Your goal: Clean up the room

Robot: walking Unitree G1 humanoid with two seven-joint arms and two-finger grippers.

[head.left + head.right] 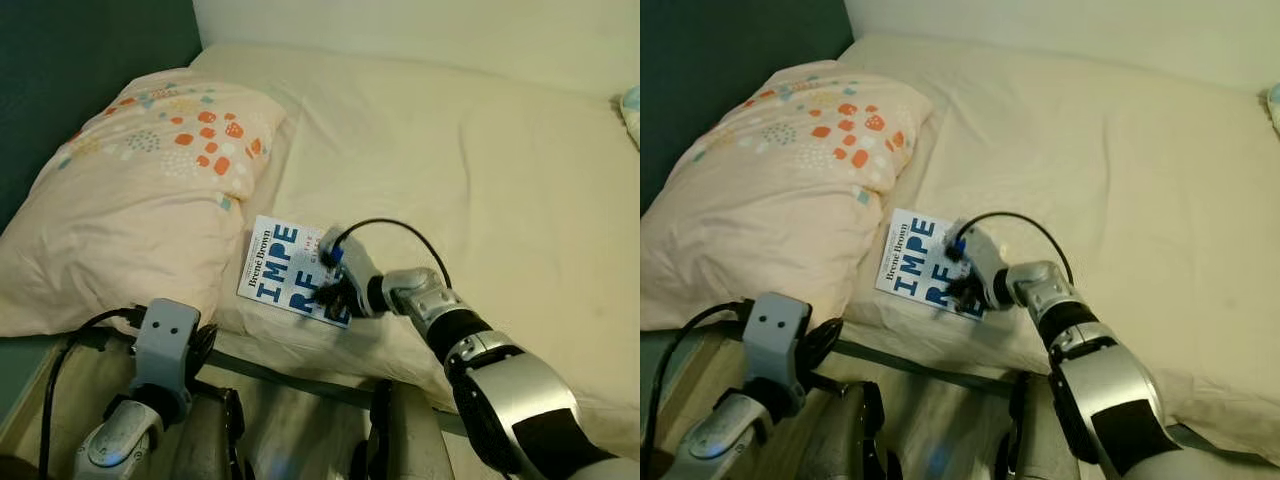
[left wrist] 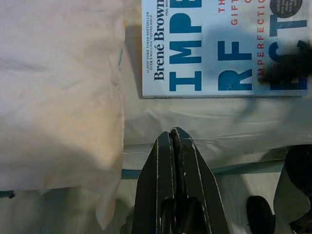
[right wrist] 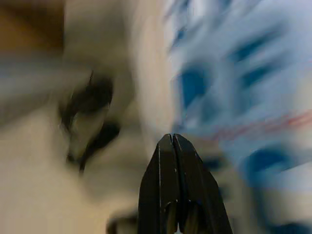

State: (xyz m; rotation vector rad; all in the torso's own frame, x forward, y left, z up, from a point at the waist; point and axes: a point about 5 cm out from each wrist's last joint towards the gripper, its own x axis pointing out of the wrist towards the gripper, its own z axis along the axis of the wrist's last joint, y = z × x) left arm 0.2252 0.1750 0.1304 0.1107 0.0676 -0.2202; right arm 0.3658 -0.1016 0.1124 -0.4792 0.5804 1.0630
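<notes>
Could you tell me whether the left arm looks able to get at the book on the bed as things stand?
Probably yes: the left gripper hangs just above the mattress edge, jaws shut, with bare sheet between it and the book; the right gripper already sits on the cover.

Book (image 1: 284, 266) flat on the bed (image 1: 480, 160), near its near edge, just right of the pillow (image 1: 140, 200). Pillow at the bed's left end, against the wall on the left. Right gripper (image 1: 328, 296) over the book's near right corner. Left gripper (image 2: 174, 139) low at near left, just above the bed edge.
</notes>
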